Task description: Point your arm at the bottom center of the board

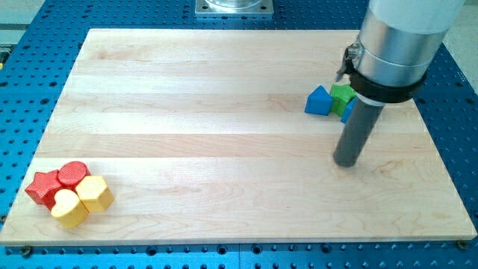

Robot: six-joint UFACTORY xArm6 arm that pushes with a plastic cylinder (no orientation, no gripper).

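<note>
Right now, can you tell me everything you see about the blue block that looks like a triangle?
The blue triangle block is a small, chunky, bright blue piece with a peaked top, smooth and painted-looking. It lies flat on the wooden board toward the view's upper right. Its right side sits against a green block. My tip stands below it and to its right, not touching it.

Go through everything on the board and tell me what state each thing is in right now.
My tip: on the board's right, just below the blue-green cluster, apart.
Blue triangular block: touching the green block.
Green block: partly hidden by the rod.
Red star block, red round block, yellow heart block, yellow hexagonal block: clustered bottom left.
</note>
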